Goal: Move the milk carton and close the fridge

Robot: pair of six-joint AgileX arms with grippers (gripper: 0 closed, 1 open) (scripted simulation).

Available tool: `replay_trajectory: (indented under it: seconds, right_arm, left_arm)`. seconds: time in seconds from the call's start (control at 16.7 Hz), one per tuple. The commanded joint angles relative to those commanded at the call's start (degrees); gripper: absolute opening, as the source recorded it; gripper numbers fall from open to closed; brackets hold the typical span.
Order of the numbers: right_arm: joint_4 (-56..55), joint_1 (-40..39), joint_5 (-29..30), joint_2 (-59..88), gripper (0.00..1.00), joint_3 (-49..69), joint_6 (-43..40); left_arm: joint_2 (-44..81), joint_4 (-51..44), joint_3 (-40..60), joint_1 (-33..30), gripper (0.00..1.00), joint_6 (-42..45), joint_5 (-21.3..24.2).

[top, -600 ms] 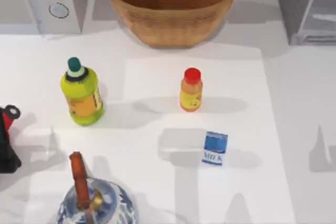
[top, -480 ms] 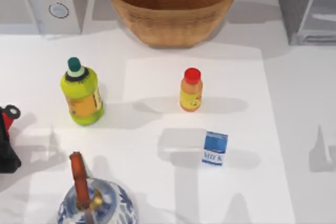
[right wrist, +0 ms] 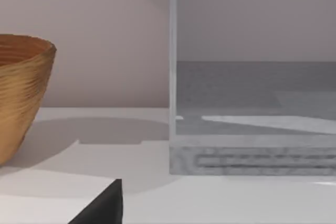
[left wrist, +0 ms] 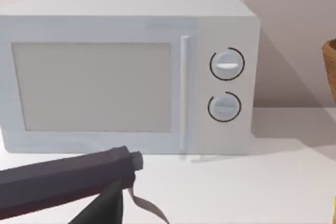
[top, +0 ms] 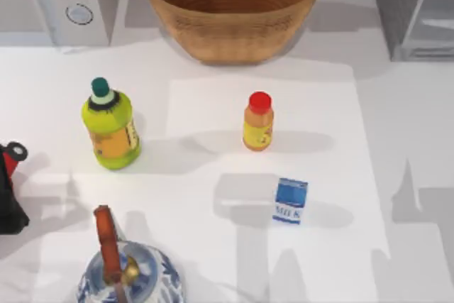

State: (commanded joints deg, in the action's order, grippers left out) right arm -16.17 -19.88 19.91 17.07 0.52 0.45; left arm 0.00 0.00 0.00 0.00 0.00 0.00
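Milk carton (top: 290,201) stands upright on the table (top: 397,125), right of centre and near the front, just in front of the red-capped orange-yellow bottle (top: 258,121). Nothing is touching it. Fridge (top: 415,6) sits in the far right corner, and the right wrist view looks into its open interior (right wrist: 252,95). My read: carton is on the fridge side, so the right arm is the nearer one for the pick. Can't tell the finger state of either pincer.
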Motion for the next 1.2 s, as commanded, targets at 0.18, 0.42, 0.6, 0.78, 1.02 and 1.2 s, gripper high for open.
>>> replay_trajectory:
  seconds: [0.18,0.42,0.6,0.78,1.02,1.2]
  right_arm:
    - [-8.9,-11.7,11.8,9.4,1.00,0.2,0.2]
    - [-19.2,-25.2,25.3,20.3,1.00,0.6,0.4]
    - [-24.2,-31.4,31.6,25.5,1.00,0.8,0.5]
    - [-25.6,-33.0,33.3,26.9,1.00,0.9,0.6]
    - [-25.5,-32.9,33.2,26.8,1.00,0.7,0.6]
    - [-28.0,-34.4,35.0,30.5,1.00,2.8,1.3]
  left_arm:
    - [0.0,0.0,0.0,0.0,1.00,0.0,0.0]
    - [0.0,0.0,0.0,0.0,1.00,0.0,0.0]
    - [0.0,0.0,0.0,0.0,1.00,0.0,0.0]
    - [0.0,0.0,0.0,0.0,1.00,0.0,0.0]
    - [0.0,0.0,0.0,0.0,1.00,0.0,0.0]
    - [0.0,0.0,0.0,0.0,1.00,0.0,0.0]
